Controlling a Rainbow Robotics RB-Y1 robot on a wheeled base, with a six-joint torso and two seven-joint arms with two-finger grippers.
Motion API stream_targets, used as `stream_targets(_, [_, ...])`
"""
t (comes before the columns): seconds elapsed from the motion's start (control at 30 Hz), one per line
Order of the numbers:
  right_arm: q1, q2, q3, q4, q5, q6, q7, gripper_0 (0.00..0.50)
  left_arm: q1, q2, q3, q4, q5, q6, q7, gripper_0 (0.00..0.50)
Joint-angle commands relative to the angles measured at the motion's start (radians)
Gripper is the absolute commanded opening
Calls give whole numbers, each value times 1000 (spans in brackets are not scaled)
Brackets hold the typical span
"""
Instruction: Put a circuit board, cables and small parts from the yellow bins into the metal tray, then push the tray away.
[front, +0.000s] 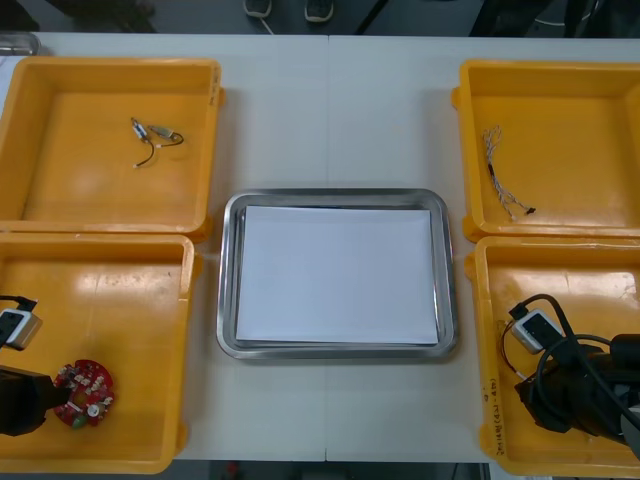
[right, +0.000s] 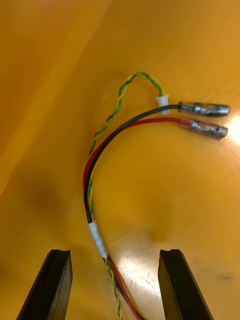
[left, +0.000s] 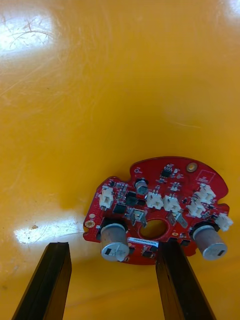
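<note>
A round red circuit board (left: 160, 210) lies in the near-left yellow bin (front: 120, 300). My left gripper (left: 114, 247) is open just over the board's near edge, and one finger (left: 182, 280) overlaps its rim. In the near-right yellow bin (front: 580, 275), my right gripper (right: 114, 255) is open. A cable bundle (right: 97, 165) of red, black and twisted green-yellow wires runs between its fingers. The metal tray (front: 330, 197), white inside, sits in the middle of the table with nothing in it.
In the far-left bin (front: 60, 130) lie small metal parts (front: 155, 135) with a short cable. A thin cable (front: 500, 175) rests in the far-right bin (front: 570, 100). Bare table surrounds the tray between the bins.
</note>
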Motion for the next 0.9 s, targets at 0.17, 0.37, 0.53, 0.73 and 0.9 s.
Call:
stream_targets(0.17, [43,-42,11,-7,-6,-11,16,500,7,42,-39,17,-22,-34,-2,500])
stream_targets(0.37, [43,-42,22,-7,10,-21,13,500,-7,41,-56,29,-25,-36,0,500])
stream_targets(0.53, [43,-42,24,-7,13,-27,8,500,-12,42,-70,40,-31,-48,-2,500])
stream_targets(0.73, [43,-42,31,-7,33,-37,4,500,-30,41,-78,46,-38,-50,3,500])
stream_targets(0.9, [44,-42,34,-7,36,-38,-2,500,-39,42,-78,46,-38,-51,4,500])
